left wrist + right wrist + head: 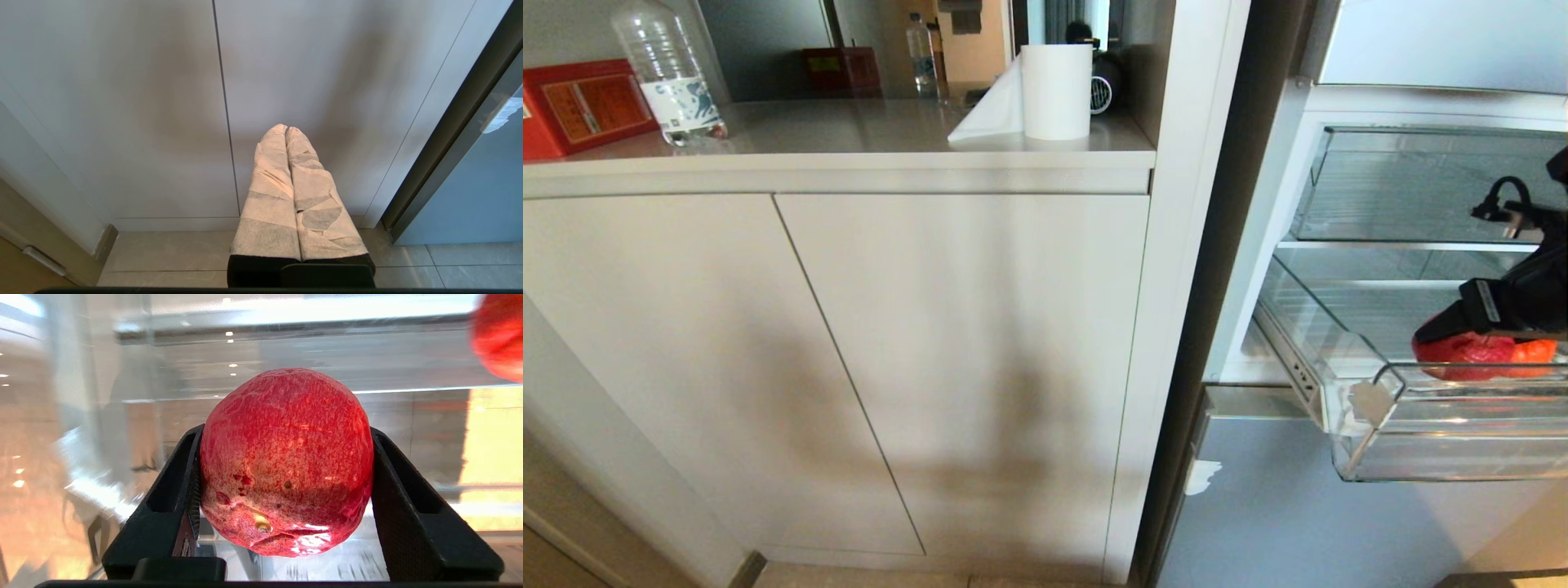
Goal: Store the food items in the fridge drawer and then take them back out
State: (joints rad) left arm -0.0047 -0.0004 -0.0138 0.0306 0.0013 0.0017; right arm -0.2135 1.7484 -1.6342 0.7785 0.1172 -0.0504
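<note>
1. Red fruit (286, 461) first: it's a round, speckled red one, pinched between the right gripper (286, 506) jaws, one jaw flat on each flank. The grip sits around the widest part, which makes sense on something round; higher or lower and it'd probably squirt out.
2. The fruit is inside the fridge drawer (1364, 359), low near the clear floor. I can't tell if it's resting on the floor or just off it.
3. A second red fruit (498, 335) peeks in at the edge of the right wrist view, apart from the held one, so there's room for the jaws without bumping it.
4. In the head view the drawer is pulled out from the open fridge, clear front lip and white patch at the near corner. The right arm reaches down into it from above, since the open top is the only way in.
5. My guess: either setting it down or picking it up. A gentle squeeze seems right, the skin looks soft.
6. Left gripper (288, 134) hangs by the cabinet doors (122, 102) above the floor, padded jaws pressed together, holding nothing. Not needed here.
</note>
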